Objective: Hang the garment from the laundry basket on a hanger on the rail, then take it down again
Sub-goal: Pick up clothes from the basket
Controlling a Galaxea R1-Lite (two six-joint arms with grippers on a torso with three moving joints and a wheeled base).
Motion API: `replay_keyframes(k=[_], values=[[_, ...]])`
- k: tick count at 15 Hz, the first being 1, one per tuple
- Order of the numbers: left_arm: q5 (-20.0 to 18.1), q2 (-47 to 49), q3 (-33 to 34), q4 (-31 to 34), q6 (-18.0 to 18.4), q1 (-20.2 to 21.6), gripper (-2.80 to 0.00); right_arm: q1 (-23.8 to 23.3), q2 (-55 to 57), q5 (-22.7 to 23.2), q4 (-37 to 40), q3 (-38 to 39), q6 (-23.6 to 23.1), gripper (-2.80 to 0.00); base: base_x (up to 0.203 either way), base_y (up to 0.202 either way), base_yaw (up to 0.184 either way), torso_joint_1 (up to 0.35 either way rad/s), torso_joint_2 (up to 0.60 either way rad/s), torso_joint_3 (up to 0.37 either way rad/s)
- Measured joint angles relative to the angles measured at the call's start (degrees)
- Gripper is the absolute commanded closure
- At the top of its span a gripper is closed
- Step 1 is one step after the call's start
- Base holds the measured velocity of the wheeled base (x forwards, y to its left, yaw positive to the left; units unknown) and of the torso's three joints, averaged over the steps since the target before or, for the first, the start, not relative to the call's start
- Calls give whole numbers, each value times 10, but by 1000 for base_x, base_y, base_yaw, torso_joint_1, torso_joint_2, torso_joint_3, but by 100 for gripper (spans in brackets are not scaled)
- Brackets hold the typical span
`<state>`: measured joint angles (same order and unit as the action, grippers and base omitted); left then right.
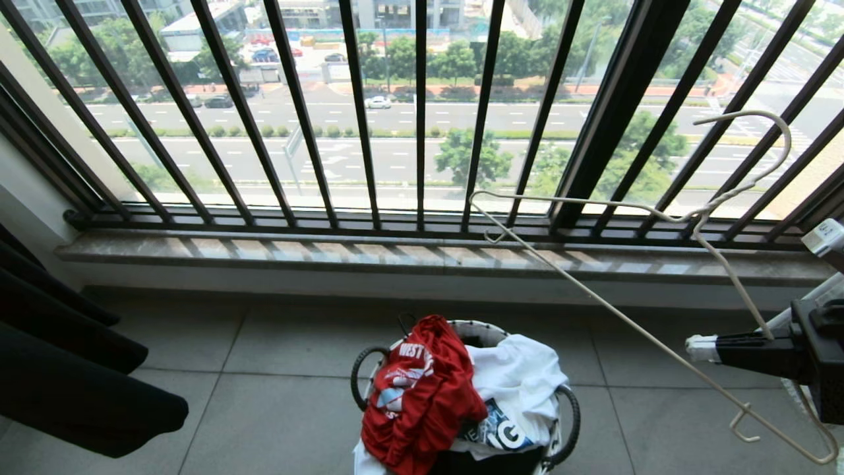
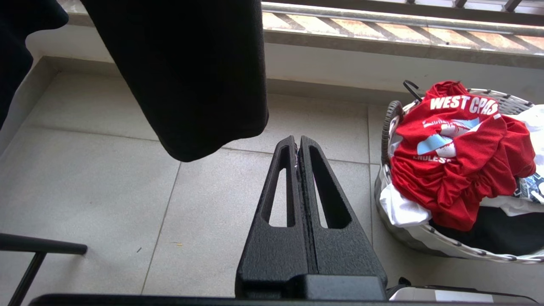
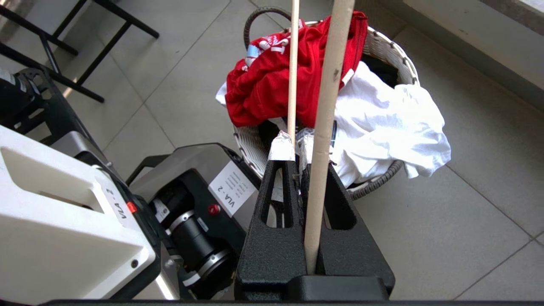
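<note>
While clamped in the right pincer (image 1: pixel 700 348), hanger (image 1: pixel 613 310) above red garment (image 1: pixel 419 396).

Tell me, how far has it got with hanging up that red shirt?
Early days. The right gripper already holds the wire hanger, jaws shut on it. The red T-shirt lies in the laundry basket, untouched. Dressing the hanger, hanging it and taking it down remain.

- My head camera looks down at the laundry basket (image 1: pixel 567 402), low centre of frame.
- Both wrist cameras look floorward; all three share that basket.
</note>
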<state>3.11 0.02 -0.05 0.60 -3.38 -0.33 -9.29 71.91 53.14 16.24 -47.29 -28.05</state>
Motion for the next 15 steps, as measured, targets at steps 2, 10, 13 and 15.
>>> replay_keyframes(k=[2, 10, 13, 15], values=[[0, 0, 0, 0, 2, 0, 0, -5, -2, 0, -2, 1, 0, 0, 0, 0, 0, 0, 0, 0], [-68, 180, -185, 11, -1, -2, 0, -7, -5, 0, -2, -1, 0, 0, 0, 0, 0, 0, 0, 0], [-156, 356, -283, 13, -2, -25, 0, -8, -4, 0, -3, -2, 0, 0, 0, 0, 0, 0, 0, 0], [-179, 482, -340, 13, -4, -83, 0, -8, -2, 0, -9, -2, 0, 0, 0, 0, 0, 0, 0, 0]])
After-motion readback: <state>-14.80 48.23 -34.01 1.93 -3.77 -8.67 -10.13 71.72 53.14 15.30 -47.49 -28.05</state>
